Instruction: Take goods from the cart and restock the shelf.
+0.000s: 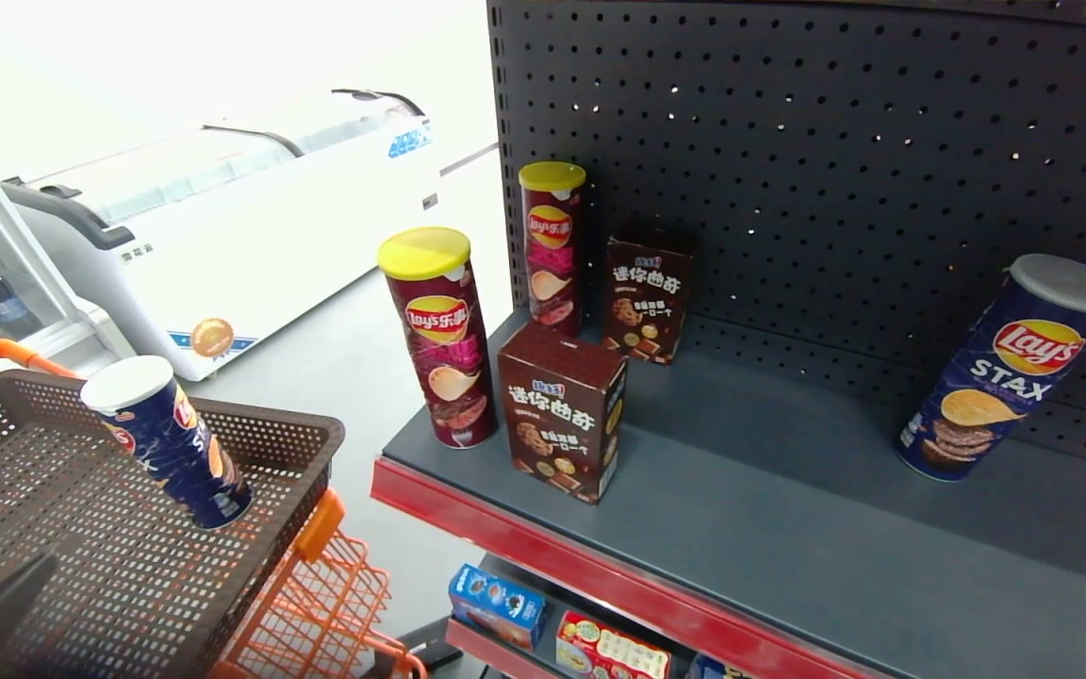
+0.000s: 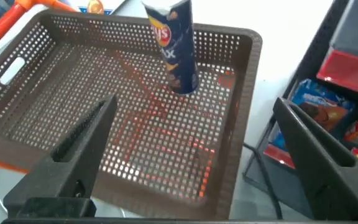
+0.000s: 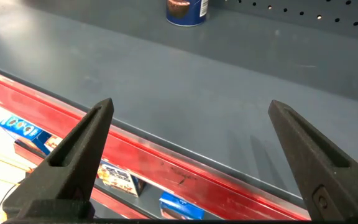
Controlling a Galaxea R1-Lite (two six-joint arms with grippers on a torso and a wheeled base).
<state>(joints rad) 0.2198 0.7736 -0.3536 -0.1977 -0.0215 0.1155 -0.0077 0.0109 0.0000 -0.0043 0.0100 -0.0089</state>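
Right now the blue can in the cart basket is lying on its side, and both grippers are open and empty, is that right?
Not quite. The blue can in the cart basket stands upright on its base, not on its side; the left wrist view shows it. The rest holds: the left gripper and the right gripper are both open and empty.
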